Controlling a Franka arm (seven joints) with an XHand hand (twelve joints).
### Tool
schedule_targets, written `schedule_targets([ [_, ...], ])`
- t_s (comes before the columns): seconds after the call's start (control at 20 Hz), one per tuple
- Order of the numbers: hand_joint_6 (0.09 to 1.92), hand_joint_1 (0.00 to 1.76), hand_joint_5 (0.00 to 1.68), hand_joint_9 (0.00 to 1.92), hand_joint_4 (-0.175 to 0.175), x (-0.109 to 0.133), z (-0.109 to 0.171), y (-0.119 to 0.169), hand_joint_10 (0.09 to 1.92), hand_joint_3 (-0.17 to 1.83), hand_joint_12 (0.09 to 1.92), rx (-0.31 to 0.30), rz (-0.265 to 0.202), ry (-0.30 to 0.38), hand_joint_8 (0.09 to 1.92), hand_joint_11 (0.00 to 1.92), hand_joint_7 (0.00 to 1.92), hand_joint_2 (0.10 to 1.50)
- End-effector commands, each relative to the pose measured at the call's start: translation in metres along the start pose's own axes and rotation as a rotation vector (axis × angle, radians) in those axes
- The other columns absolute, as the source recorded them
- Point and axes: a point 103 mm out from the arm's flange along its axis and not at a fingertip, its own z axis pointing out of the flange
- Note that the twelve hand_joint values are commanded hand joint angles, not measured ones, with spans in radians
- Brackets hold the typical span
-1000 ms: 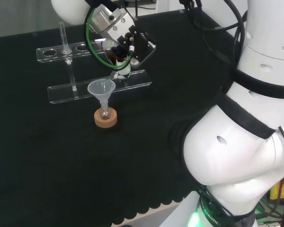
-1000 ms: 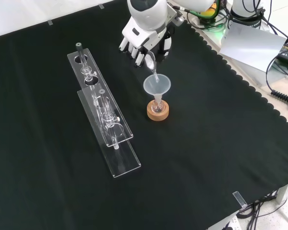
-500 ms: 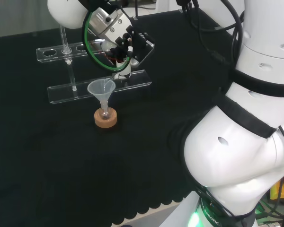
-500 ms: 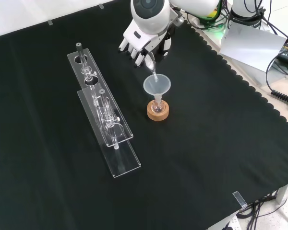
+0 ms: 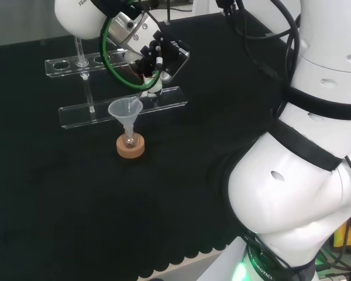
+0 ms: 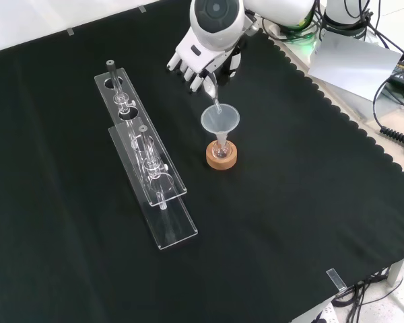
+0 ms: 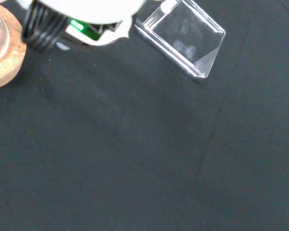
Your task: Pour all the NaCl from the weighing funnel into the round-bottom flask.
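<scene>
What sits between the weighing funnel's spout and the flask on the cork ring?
A clear funnel stands in the flask; in the front view the weighing funnel, held by the hand, points into its bowl.

No print can be read

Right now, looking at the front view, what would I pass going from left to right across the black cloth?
The clear rack → the clear funnel standing in the small flask on its cork ring → a small clear piece near the cloth's edge.
</scene>
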Motion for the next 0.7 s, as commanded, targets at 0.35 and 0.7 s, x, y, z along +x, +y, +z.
schedule_targets([
  [0.35, 1.03, 1.09, 1.12, 1.02, 0.175, 0.001, -0.0054, -0.0026, 0.54, 0.86, 1.27, 0.005, 0.011, -0.075, 0.72, 0.52, 0.97, 0.63],
  [0.7, 1.03, 1.09, 1.12, 1.02, 0.175, 0.0026, -0.0104, -0.0041, 0.54, 0.86, 1.27, -0.007, 0.014, -0.123, 0.72, 0.52, 0.96, 0.63],
])
